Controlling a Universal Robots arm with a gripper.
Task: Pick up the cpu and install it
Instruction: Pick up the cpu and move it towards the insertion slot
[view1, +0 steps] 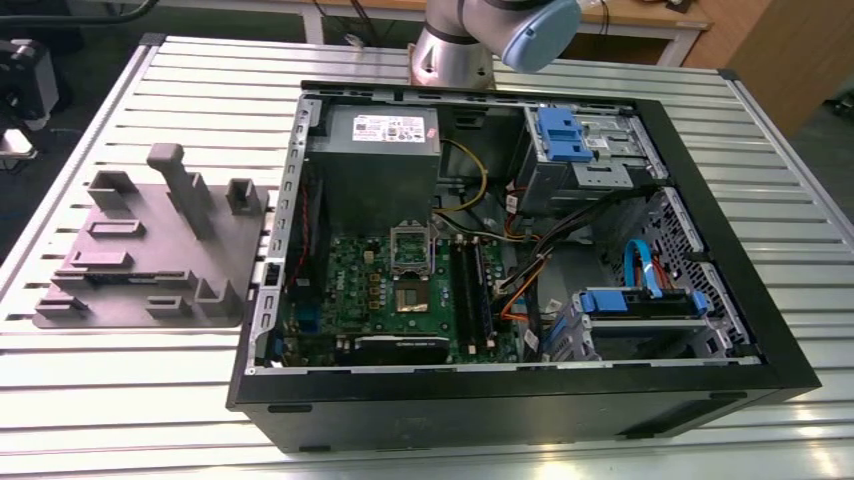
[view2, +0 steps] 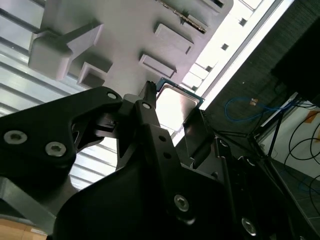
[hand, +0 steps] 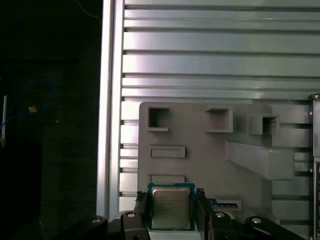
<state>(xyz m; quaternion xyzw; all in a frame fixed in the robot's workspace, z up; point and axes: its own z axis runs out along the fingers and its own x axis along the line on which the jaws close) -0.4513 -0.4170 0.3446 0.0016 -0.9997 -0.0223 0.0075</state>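
Observation:
In both wrist views the cpu (hand: 171, 207) (view2: 176, 104), a small square chip with a silvery top and green edge, sits between my two black fingers (hand: 141, 206). My gripper (hand: 171, 202) (view2: 172, 107) is shut on it, one finger on each side. The chip hangs well above the grey plastic fixture (hand: 200, 165) (view2: 125, 45). In the exterior view the green motherboard (view1: 360, 290) lies inside the open computer case (view1: 534, 400), with the metal socket frame (view1: 411, 243) near its middle.
The grey fixture (view1: 147, 255) with raised blocks lies on the slatted metal table (view1: 120, 400) at the exterior view's left of the case. Inside the case are a power supply (view1: 380, 150), cables (view1: 534, 270) and blue drive brackets (view1: 641, 300). The arm's base (view1: 454, 50) stands behind the case.

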